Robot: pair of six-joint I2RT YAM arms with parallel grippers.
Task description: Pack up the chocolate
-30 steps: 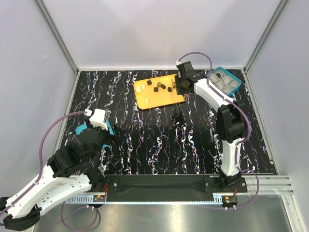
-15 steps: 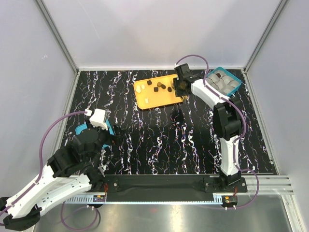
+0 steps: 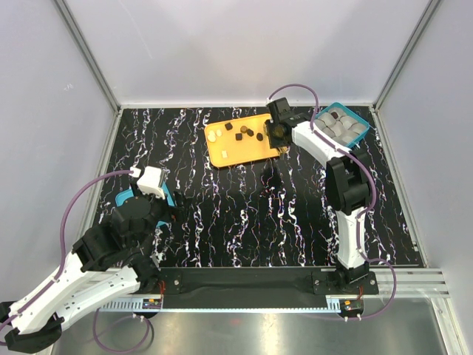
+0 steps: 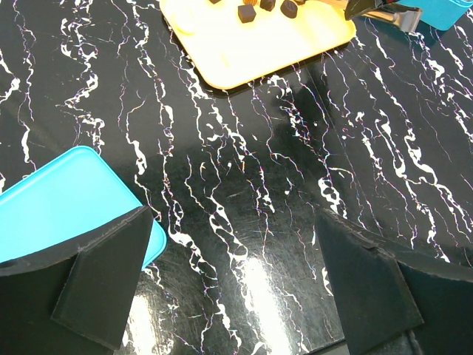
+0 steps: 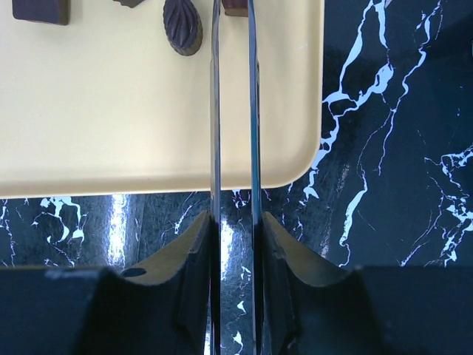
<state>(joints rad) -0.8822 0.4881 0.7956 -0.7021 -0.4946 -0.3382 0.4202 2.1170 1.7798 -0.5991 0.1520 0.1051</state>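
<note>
Several dark brown chocolates (image 3: 240, 129) and a few cream-white ones (image 3: 213, 137) lie on the orange tray (image 3: 244, 151). My right gripper (image 3: 275, 134) is over the tray's right end. In the right wrist view its two thin metal blades (image 5: 233, 44) stand close together on either side of a dark chocolate (image 5: 236, 7) at the top edge. A leaf-shaped chocolate (image 5: 182, 26) lies just to their left. The teal box with grey cups (image 3: 342, 124) is to the right, with a dark piece in one cup. My left gripper (image 4: 236, 285) is wide open and empty, high over the table.
A flat teal lid (image 4: 66, 200) lies under my left gripper's left finger, and it also shows in the top view (image 3: 127, 197). The tray's near corner (image 4: 325, 37) shows in the left wrist view. White walls enclose the black marbled table (image 3: 251, 214).
My right gripper moved down over the tray's right end and is still moving slowly. The left arm has not moved.
</note>
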